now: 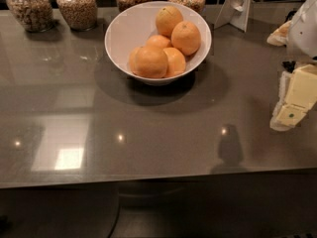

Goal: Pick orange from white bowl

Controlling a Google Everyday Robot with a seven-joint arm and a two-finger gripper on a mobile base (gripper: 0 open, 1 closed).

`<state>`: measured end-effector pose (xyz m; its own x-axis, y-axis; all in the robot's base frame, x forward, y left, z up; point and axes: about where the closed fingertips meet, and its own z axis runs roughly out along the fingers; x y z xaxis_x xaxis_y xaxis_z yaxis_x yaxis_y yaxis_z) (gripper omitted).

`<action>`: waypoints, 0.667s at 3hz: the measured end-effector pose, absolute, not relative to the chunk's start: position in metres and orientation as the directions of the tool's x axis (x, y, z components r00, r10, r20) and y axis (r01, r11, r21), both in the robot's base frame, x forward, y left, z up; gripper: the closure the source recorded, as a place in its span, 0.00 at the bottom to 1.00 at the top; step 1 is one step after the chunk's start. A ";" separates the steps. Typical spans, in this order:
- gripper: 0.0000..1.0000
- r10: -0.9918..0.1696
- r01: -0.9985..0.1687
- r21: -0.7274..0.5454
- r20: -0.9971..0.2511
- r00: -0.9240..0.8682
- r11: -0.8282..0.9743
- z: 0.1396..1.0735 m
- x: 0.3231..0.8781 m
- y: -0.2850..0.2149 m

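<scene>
The white bowl [124,33] stands on the grey counter at the back centre. It holds several oranges piled together. The orange [151,62] is the full, round one at the front of the pile. A paler, yellower one [168,20] lies at the back. My gripper [291,103], cream-coloured, hangs at the far right edge of the view. It is well to the right of the bowl, nearer the counter's front, and holds nothing that I can see.
Glass jars of grains [77,5] stand in a row behind the bowl. A white stand [237,6] is at the back right. My white arm [304,26] enters from the right. The counter's front edge [158,178] runs across below.
</scene>
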<state>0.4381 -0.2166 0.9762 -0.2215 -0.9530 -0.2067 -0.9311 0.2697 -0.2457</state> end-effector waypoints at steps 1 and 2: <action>0.00 -0.953 -0.931 -0.246 -0.207 -0.221 0.269 0.976 0.438 -0.217; 0.00 -0.973 -0.928 -0.335 -0.209 -0.099 0.166 0.986 0.449 -0.200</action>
